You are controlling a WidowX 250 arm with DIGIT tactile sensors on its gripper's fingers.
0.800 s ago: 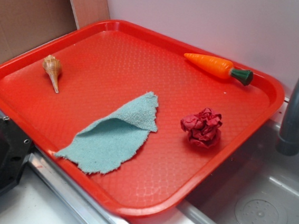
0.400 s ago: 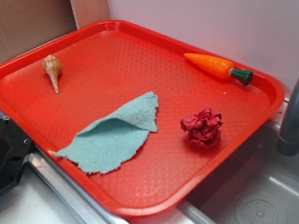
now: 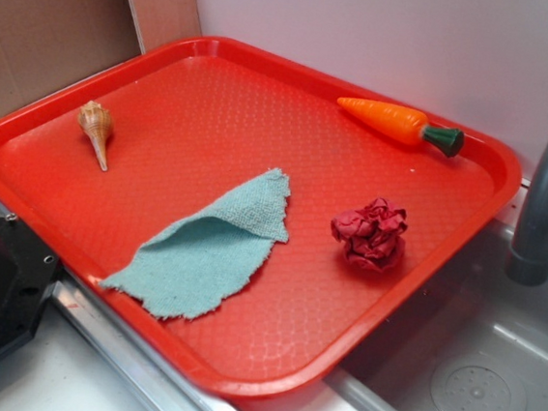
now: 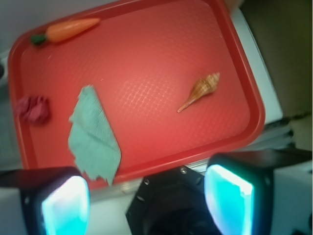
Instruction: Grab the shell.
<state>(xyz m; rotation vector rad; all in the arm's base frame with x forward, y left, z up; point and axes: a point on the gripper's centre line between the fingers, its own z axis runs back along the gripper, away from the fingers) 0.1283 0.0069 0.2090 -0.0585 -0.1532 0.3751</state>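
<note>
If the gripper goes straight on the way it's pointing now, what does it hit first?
Probably bare tray floor. The open gripper looks down from high above, with the shell off right of its line and the green cloth off left; depth is unclear.

We list: red dimpled tray (image 3: pixel 219 74); tan ribbed shell (image 3: pixel 95 126); orange carrot (image 3: pixel 399 121), green end; teal woven cloth (image 3: pixel 207 248); crimson crumpled ball (image 3: pixel 370 234); grey faucet (image 3: pixel 547 193).

No readable text, label, brand, number or sign appears in either view.
</note>
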